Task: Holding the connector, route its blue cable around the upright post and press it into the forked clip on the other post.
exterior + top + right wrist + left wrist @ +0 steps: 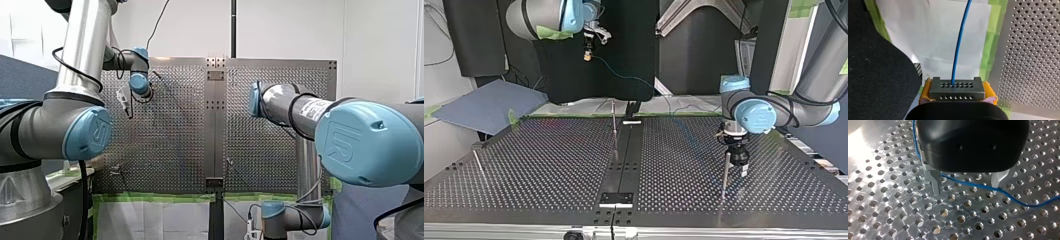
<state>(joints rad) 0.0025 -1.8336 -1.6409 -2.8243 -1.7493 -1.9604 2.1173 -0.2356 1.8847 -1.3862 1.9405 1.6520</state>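
My right gripper (958, 100) is shut with its yellow pads on a dark connector (957, 88). A blue cable (960, 42) leaves the connector and runs ahead of the gripper. In the top view that gripper (587, 52) hangs high beyond the table's far edge, and the cable (634, 79) sags down to the plate. My left gripper (966, 187) stands open just above the plate, and the cable (978, 185) passes between its metal fingers (935, 185) without being gripped. A thin upright post (725, 172) stands right beside the left gripper (738, 162). Another thin post (614, 117) stands near the far middle.
The perforated metal table (549, 165) has a dark centre strip (624, 160). A third thin post (478, 162) leans at the top view's left. Green tape and white sheeting (948, 37) border the table's edge under the right gripper. A blue-grey pad (489, 105) lies beyond the table.
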